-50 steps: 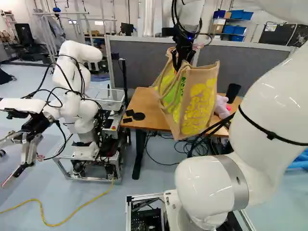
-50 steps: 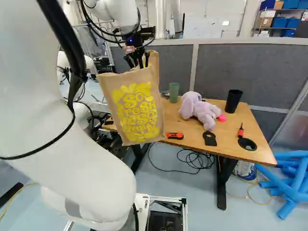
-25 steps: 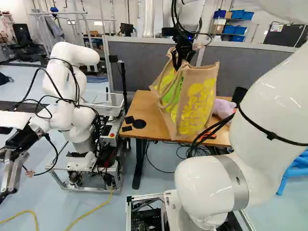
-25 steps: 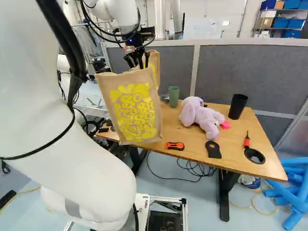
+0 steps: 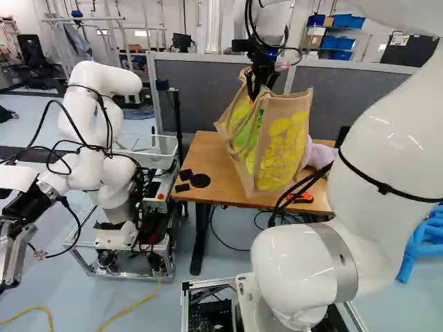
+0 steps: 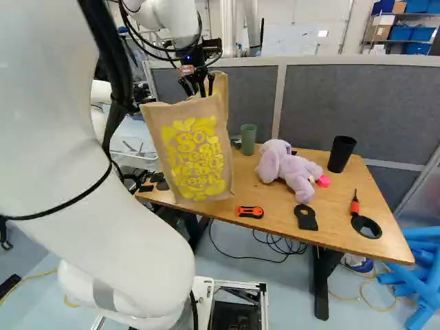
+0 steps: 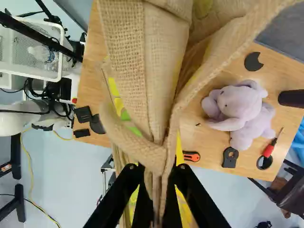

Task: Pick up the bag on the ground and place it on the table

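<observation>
Right base view: the tool pinches the bag by its handles, fingers nearly together. The bag hangs slightly tilted at the left part of the table; whether its bottom touches the wood, I cannot tell. Near it lies an orange-and-black cutter. Farther back are a lilac plush toy and a green cup, then a grey partition.

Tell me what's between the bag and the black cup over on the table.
A lavender plush toy lies there, with a green cup nearer the bag; the right base view shows both.
</observation>
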### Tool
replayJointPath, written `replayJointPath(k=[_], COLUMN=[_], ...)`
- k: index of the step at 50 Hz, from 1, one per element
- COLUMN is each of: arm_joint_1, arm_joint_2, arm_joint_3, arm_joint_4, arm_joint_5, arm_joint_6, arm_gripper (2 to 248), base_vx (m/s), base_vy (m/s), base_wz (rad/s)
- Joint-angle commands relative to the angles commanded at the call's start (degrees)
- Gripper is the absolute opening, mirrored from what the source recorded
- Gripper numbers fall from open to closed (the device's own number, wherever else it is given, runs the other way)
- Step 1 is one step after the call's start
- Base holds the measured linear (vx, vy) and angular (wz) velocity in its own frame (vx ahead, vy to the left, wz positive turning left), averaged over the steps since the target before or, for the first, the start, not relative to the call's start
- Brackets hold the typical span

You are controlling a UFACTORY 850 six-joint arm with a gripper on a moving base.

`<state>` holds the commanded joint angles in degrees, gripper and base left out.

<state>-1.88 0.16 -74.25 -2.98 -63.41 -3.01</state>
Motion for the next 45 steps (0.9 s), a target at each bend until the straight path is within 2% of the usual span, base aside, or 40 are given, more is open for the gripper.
replayJointPath(k=[19,45], arm_joint_1=[0.07,0.16], arm_joint_2=[-2.87,-9.18], arm_joint_3=[-2.84,-5.43], arm_joint_4=[0.00,-0.43], arm_joint_5=[0.00,0.69], arm_joint_6=[0.00,0.00], arm_gripper=[22,22], base_vx=[0.000,0.000], base_vy=[0.000,0.000], base_wz=[0.000,0.000])
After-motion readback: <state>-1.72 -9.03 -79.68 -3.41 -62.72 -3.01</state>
